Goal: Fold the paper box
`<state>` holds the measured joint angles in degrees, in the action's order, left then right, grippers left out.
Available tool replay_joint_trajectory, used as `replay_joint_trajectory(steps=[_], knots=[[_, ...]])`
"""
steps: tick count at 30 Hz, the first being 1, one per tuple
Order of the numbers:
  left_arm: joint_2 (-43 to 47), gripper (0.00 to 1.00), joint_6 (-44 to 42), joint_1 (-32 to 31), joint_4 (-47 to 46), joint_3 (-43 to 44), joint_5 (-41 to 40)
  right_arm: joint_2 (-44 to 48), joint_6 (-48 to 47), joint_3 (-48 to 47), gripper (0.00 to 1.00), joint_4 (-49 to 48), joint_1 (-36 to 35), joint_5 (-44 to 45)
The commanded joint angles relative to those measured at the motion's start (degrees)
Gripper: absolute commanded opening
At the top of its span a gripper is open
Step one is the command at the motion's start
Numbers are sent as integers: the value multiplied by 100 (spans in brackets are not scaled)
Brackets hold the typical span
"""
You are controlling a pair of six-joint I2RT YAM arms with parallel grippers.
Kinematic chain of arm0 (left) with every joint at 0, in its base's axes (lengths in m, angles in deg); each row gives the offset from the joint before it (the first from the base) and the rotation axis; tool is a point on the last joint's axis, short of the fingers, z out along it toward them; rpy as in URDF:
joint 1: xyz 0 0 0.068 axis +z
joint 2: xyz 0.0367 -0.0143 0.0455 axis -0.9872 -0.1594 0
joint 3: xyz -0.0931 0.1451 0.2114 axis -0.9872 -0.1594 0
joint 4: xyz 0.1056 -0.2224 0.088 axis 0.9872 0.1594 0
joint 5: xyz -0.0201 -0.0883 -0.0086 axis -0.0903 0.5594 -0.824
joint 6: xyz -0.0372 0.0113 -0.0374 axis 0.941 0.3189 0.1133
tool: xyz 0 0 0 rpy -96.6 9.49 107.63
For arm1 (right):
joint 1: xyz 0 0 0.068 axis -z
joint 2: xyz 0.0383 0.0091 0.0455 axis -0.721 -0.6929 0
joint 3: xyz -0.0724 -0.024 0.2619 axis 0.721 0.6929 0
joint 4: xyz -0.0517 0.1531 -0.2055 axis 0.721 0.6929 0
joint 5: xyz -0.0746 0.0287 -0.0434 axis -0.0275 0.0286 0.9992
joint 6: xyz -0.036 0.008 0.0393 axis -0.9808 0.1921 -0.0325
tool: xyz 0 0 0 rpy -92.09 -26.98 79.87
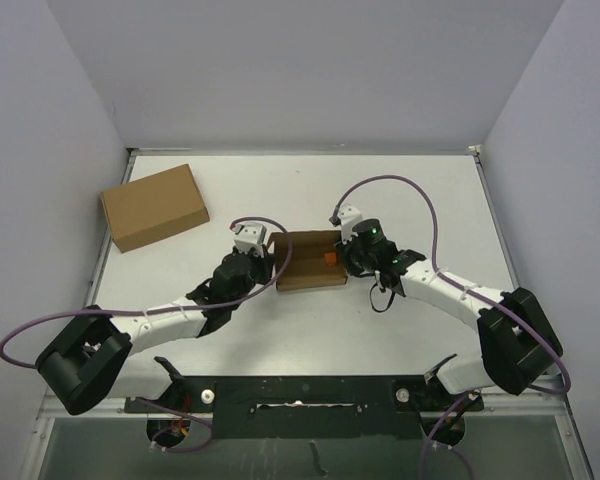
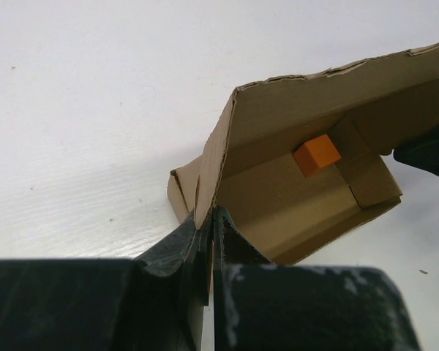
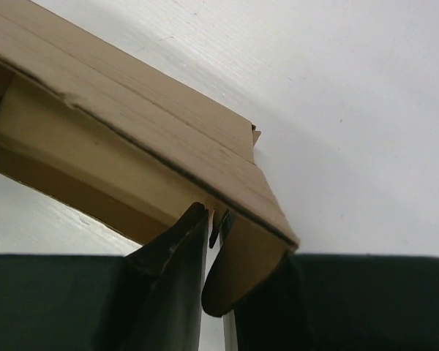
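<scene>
From above, the brown die-cut cardboard paper box point(image 1: 305, 265) lay right of the larger plain cardboard box point(image 1: 155, 207). Left wrist: the left pincer point(image 2: 211, 219) was clamped shut on its wall. Right wrist: the right pincer point(image 3: 214, 219) straddled a flap, grip unclear; slackness might let the lid spring open.

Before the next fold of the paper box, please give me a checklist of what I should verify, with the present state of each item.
1. Grip of left gripper on the paper box wall: ok, clamped.
2. Grip of right gripper on the box's edge: cannot tell; cardboard hides one finger.
3. The lid closed: not ok, half open.
4. The orange cube inside the box: ok.
5. The larger box apart from the work: ok.
</scene>
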<state>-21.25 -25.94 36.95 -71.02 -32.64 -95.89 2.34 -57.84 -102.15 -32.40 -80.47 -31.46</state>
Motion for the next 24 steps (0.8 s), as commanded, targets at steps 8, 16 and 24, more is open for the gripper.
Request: replay_joint_trajectory(steps=[8, 16, 24], knots=[[-51, 0, -169, -375, -70, -342, -449, 149, -141, 106, 5, -55, -52, -97], [-158, 0, -210, -481, -395, -456, -573, -3, -266, 116, 0, -108, -48, -100], [-82, 0, 84, -481, 46, -128, -471, 0, -327, 101, 0, -254, -41, -233]])
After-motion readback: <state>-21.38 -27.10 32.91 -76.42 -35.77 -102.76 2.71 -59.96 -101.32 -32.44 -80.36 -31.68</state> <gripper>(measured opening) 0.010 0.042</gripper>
